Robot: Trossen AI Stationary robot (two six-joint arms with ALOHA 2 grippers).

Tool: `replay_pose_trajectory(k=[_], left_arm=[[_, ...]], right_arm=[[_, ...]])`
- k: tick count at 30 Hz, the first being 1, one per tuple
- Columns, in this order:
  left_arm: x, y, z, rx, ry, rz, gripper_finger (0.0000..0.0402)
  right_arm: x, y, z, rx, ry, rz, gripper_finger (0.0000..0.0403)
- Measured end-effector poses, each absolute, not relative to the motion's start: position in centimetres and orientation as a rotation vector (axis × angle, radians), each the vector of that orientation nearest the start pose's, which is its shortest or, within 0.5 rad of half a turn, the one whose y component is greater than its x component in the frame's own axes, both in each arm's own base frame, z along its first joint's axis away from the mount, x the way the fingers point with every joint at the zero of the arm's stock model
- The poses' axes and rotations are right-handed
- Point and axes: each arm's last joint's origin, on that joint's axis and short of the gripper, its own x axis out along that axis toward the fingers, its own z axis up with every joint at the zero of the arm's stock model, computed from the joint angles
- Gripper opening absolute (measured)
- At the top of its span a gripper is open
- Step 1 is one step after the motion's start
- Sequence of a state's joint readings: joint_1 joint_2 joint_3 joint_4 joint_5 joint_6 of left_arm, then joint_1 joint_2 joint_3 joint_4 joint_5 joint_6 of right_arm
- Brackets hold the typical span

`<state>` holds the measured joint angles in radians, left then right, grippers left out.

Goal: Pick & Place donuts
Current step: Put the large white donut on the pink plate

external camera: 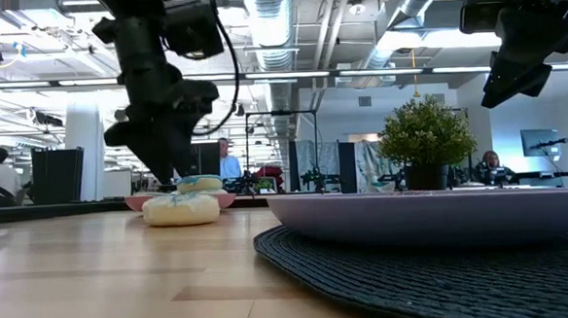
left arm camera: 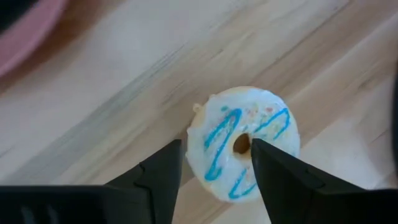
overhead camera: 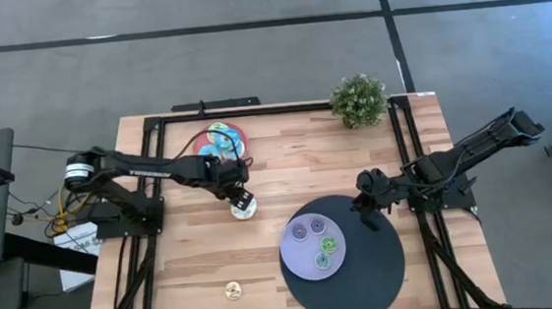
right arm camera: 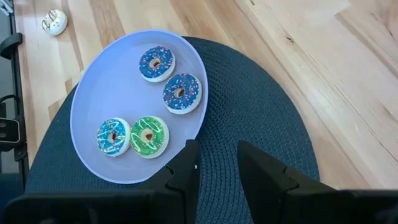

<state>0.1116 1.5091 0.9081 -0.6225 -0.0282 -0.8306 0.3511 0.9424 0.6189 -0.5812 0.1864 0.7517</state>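
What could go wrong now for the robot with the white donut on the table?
The left gripper is open over the white donut, with one finger over the hole and one at its edge. If it shuts like that, it holds only one side, so the donut might tilt or pop out. The lavender plate already has four donuts on it, so the new one could bump them. The right gripper hangs over the plate's edge and might get in the way.

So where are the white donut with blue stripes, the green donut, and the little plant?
White donut [left arm camera: 249, 134]: left wrist view, its icing beside the hole.
Green donut [right arm camera: 149, 136]: right wrist view, its iced top.
Plant [overhead camera: 358, 99]: high view, its leaves.
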Motion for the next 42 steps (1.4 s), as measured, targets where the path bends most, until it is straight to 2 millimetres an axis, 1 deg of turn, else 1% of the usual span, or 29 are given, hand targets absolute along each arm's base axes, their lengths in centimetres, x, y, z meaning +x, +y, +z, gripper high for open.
replay_pose_trajectory(k=[5, 10, 14, 26, 29, 38, 42], left_arm=[[28.0, 3.2, 17.7, -0.761, 1.100, 0.591, 0.0221], [28.0, 3.2, 17.1, -0.747, 1.138, 0.595, 0.0255], [28.0, 3.1, 17.2, -0.719, 1.145, 0.573, 0.0270], [27.8, 2.9, 16.9, -0.599, 1.180, 0.503, 0.0272], [27.5, 2.9, 16.6, -0.592, 1.195, 0.505, 0.0272], [27.6, 2.9, 16.6, -0.562, 1.187, 0.502, 0.0272], [27.9, 2.9, 15.4, -0.569, 1.225, 0.498, 0.0272]], right_arm=[[16.7, 5.5, 22.1, 0.463, 0.871, -0.177, 0.0098], [16.7, 5.6, 22.1, 0.465, 0.866, -0.175, 0.0098], [16.8, 5.6, 22.1, 0.464, 0.859, -0.180, 0.0098], [16.9, 5.3, 22.2, 0.435, 0.816, -0.243, 0.0098], [16.9, 5.3, 22.2, 0.428, 0.807, -0.257, 0.0098], [16.9, 5.3, 22.2, 0.428, 0.804, -0.257, 0.0098], [16.9, 5.3, 22.2, 0.427, 0.803, -0.260, 0.0098]])
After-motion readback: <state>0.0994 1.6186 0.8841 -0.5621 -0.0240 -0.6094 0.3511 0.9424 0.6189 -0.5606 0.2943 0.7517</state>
